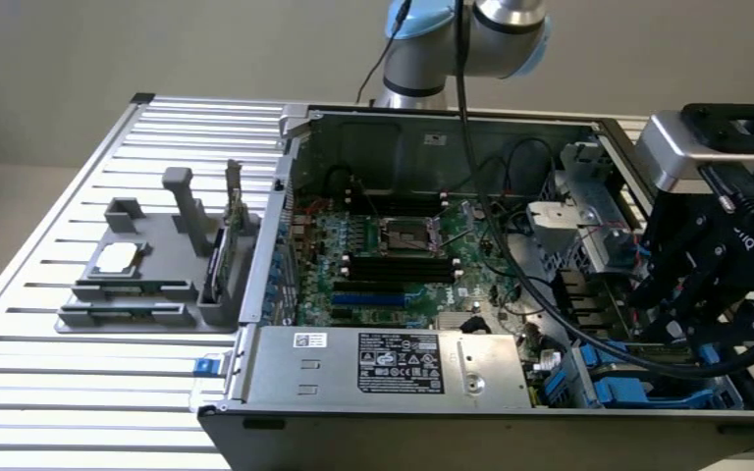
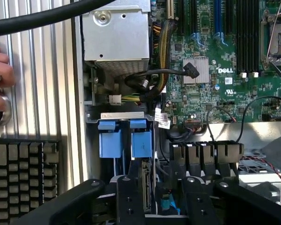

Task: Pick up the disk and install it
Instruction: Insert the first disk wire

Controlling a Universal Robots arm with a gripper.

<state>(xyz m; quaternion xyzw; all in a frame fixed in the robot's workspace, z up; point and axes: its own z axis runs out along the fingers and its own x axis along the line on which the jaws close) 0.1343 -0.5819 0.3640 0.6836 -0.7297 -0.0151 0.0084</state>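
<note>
Claw (image 2: 161, 187) open, fingers spread, gripping nothing. Disk (image 2: 147, 183) stands edge-on between them, in drive bay (image 2: 122, 115) at exterior view's lower right, beside blue tabs (image 2: 110, 138). Pick done, disk looks slotted. Fully seated or not, I cannot tell.

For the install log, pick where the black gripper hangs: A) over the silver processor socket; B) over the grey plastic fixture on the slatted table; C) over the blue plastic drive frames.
C: the black gripper hangs above the blue plastic drive frames, at the exterior view's right end of the open computer case.
</note>
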